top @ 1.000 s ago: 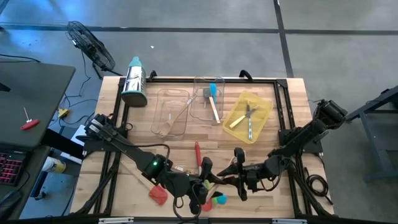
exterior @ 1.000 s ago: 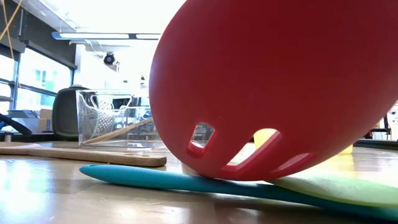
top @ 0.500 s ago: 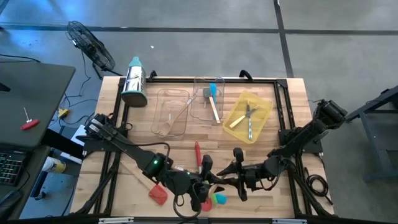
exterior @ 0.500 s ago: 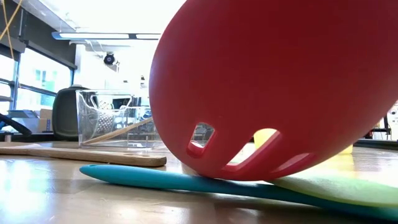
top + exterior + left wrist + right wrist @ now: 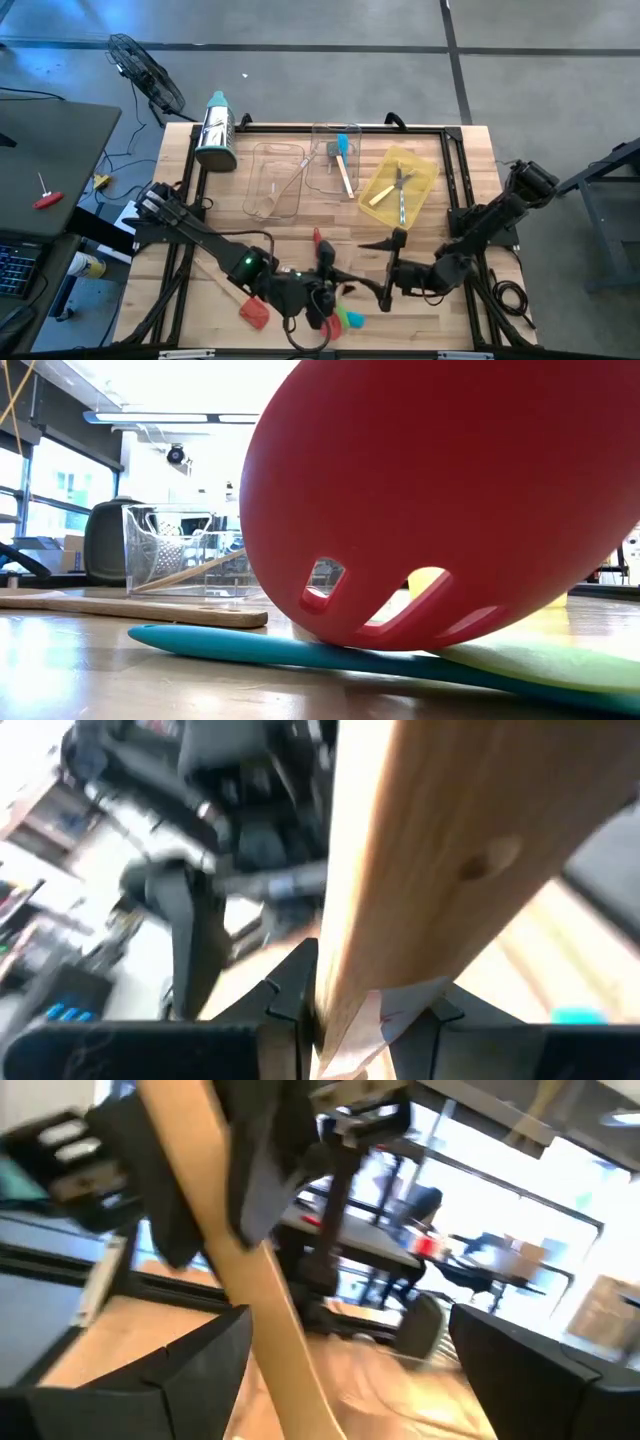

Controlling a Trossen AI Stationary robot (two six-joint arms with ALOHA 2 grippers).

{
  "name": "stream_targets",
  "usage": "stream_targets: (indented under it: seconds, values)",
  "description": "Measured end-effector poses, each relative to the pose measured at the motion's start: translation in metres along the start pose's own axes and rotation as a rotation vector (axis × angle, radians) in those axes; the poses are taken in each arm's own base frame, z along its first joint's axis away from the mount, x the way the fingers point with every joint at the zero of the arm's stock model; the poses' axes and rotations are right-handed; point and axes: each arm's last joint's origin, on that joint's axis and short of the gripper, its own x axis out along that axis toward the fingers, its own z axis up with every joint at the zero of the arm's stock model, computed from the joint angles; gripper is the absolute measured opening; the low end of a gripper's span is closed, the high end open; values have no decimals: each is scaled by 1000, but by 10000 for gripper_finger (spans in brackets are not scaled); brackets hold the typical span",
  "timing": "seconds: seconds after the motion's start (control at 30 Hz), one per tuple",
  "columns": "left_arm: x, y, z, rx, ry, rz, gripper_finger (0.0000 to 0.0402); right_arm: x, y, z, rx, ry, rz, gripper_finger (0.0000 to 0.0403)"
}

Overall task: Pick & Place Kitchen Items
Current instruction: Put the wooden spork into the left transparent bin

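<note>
My left gripper (image 5: 328, 282) is shut on a wooden utensil handle (image 5: 420, 870) above the table's near middle. The same handle (image 5: 250, 1270) runs up between the wide-apart fingers of my open right gripper (image 5: 386, 268), close beside one finger (image 5: 160, 1380); I cannot tell whether it touches. More utensils lie under the two grippers: a red spatula (image 5: 253, 312), teal and green ones (image 5: 350, 320) and a red handle (image 5: 318, 240). The low view is filled by a red slotted head (image 5: 440, 500) resting on a teal spatula (image 5: 300, 650). My left gripper pinches the wooden handle (image 5: 345, 1005) between its two fingers, beside a paper tag on the wood. The fingers come roughly level from the table's left and lie across the handle. The utensil is lifted clear of the table and slants away past the fingertips.
Two clear trays (image 5: 275, 180) (image 5: 335, 160) and a yellow tray (image 5: 415, 165) holding cutlery stand at the table's far half. A steel grater (image 5: 215, 130) lies at the far left corner. A wooden spoon (image 5: 130, 605) lies on the table in the low view.
My right gripper has rolled at the wrist and spread its fingers wide, letting go of the wooden handle. My left gripper has tipped a little and keeps the handle. Both hands have shifted a little toward the table's far side.
</note>
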Motion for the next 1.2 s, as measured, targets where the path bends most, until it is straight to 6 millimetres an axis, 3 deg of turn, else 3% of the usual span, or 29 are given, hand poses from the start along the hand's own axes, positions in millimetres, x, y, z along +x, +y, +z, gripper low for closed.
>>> stream_targets:
  seconds: [0.37, 0.53, 0.87, 1.2]
  values:
    - [-39, 31, -17, -73, 304, 301, 80, -7, 6, -10, 30, 100, -42, 318]
    - [-55, 71, -35, -275, 387, 359, 80, -8, 9, -17, 68, 144, -30, 313]
    - [-62, 159, -97, -662, 710, 375, 80, -5, 9, -23, 173, 171, 21, 310]
    - [-55, 212, -137, -815, 838, 366, 80, 5, 4, -31, 250, 212, 86, 310]
